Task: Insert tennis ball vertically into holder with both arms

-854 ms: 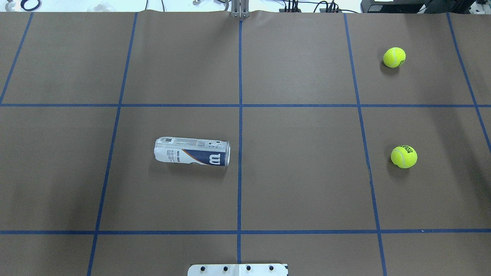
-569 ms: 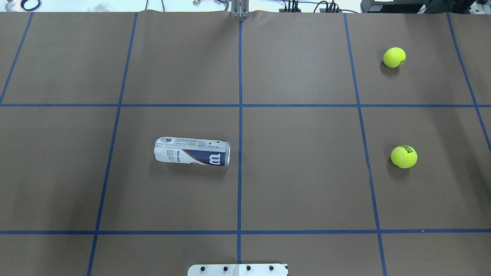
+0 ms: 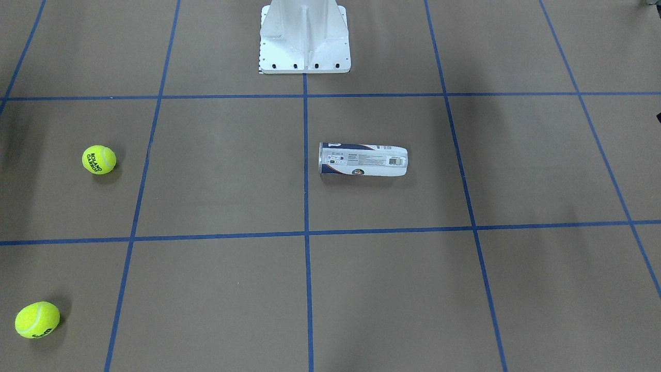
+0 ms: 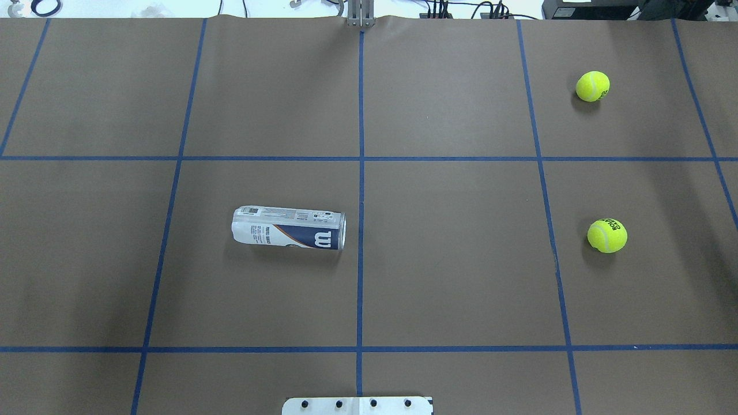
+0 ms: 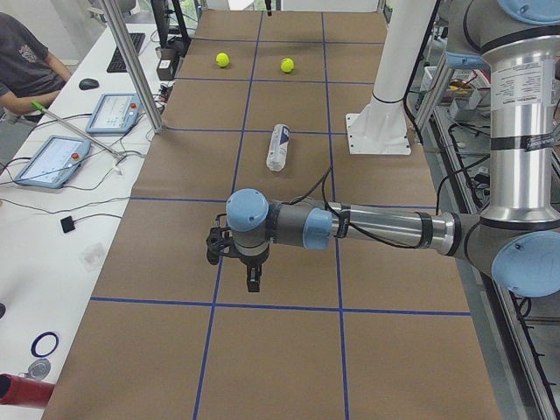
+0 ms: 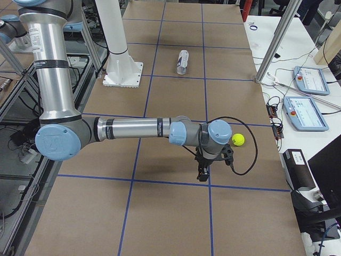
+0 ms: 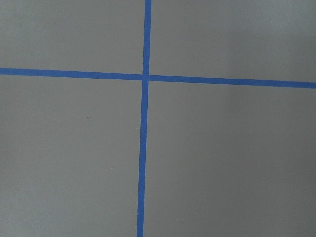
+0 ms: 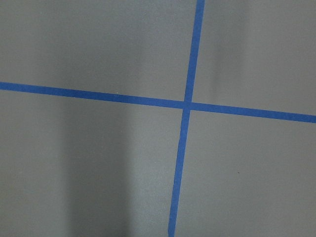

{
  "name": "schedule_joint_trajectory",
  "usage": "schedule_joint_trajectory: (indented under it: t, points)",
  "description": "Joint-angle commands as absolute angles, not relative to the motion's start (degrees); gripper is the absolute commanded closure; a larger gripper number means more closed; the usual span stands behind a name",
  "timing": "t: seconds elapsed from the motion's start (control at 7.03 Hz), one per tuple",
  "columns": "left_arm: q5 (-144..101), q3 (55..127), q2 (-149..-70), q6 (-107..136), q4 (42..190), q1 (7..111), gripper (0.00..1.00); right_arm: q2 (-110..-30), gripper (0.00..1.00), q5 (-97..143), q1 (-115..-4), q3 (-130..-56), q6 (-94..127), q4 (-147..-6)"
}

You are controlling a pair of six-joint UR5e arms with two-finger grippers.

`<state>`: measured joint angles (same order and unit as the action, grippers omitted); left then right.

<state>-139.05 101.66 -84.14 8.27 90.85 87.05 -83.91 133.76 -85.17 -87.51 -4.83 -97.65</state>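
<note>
Lying sideways on table, holder, 2 tennis balls outside; opening of both end effectors unclear.

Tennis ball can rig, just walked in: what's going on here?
Nothing is gripped yet. The tennis-ball can lies on its side near the middle of the table. The far tennis ball and near tennis ball sit loose on the robot's right side. The left claw and right claw hang above opposite table ends, touching nothing. Whether either is open or closed is unclear.
</note>
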Motion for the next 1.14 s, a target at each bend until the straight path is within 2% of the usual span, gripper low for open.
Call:
schedule_joint_trajectory:
  t: [0.0, 0.28, 0.57, 0.71, 1.0]
  points:
    - [-139.39, 103.44, -84.2, 8.26, 90.97, 86.92, 0.01, -84.2, 0.01, 133.94, -85.17, -87.71, -4.83, -97.39]
    - [-143.59, 104.5, -86.29, 8.17, 92.97, 85.62, 0.01, -84.2, 0.0, 134.12, -85.17, -87.8, -4.83, -97.38]
    - [-144.93, 105.82, -88.31, 8.43, 101.56, 81.07, 0.02, -84.2, 0.0, 134.12, -85.17, -87.71, -4.83, -97.38]
    - [-144.15, 105.91, -92.77, 8.18, 101.95, 77.9, 0.13, -84.2, 0.0, 134.12, -85.17, -87.63, -4.83, -97.38]
    - [-143.09, 106.0, -105.4, 8.35, 101.52, 68.69, 0.07, -84.29, 0.01, 134.3, -85.17, -87.71, -4.75, -97.38]
